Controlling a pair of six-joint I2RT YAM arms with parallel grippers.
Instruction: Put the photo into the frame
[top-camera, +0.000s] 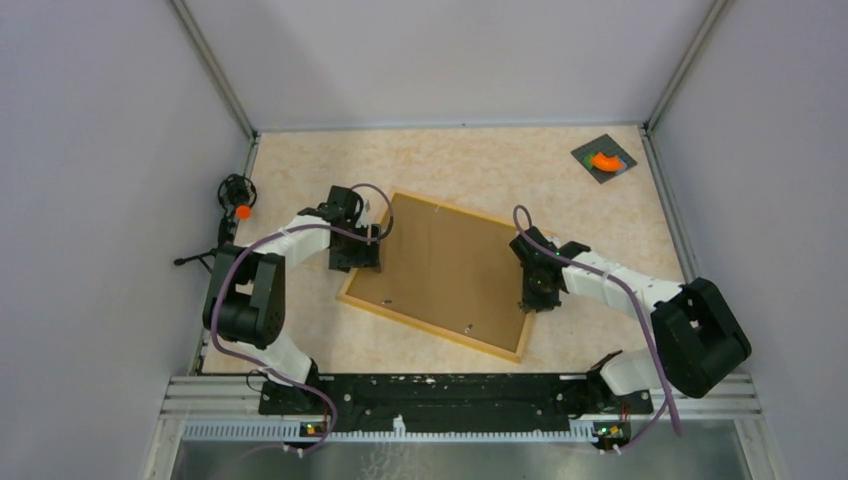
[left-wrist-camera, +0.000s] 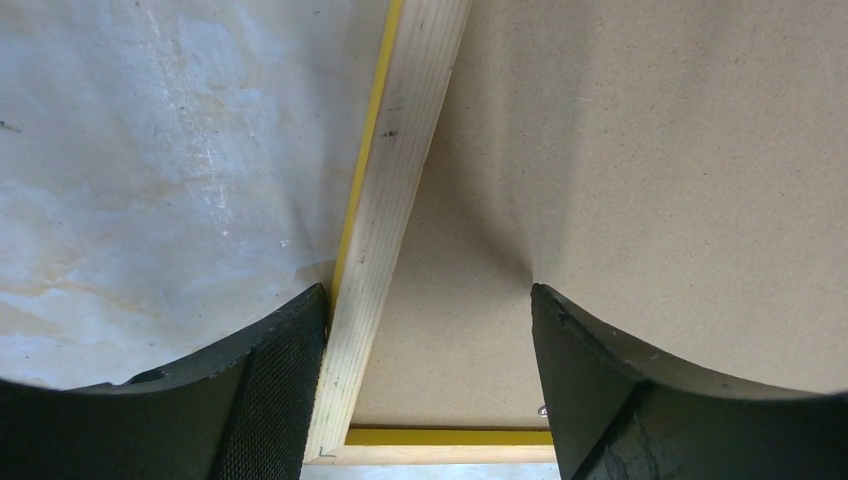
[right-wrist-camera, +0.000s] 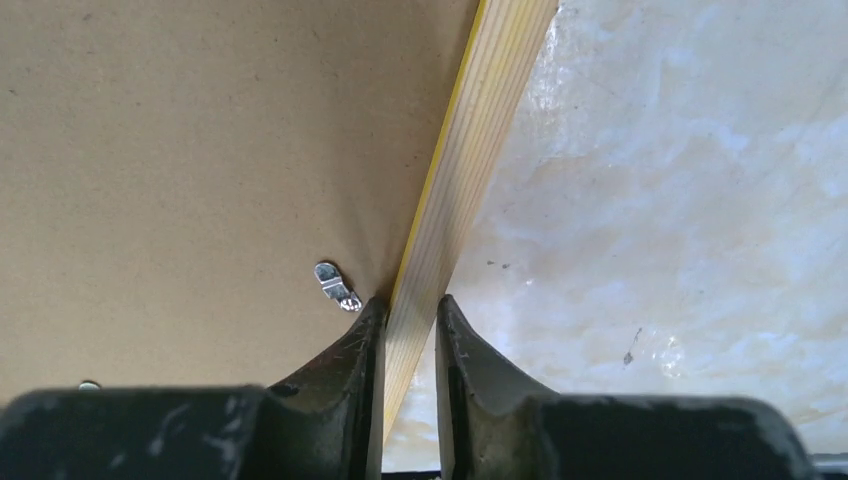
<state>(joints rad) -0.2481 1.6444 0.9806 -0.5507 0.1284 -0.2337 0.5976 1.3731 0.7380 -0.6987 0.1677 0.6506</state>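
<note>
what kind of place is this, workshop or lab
Probably a lab robot test cell: grey panel walls box in a beige marbled tabletop, and a white-and-black left arm and right arm, bolted to a metal rail, flank a yellow-edged wooden frame.

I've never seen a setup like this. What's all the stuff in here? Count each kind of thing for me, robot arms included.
Picture frame: 1
Brown backing board: 1
Robot arms: 2, left arm and right arm
Grey square with an orange piece: 1
Black gadget with an orange ball: 1
Total: 6
</note>
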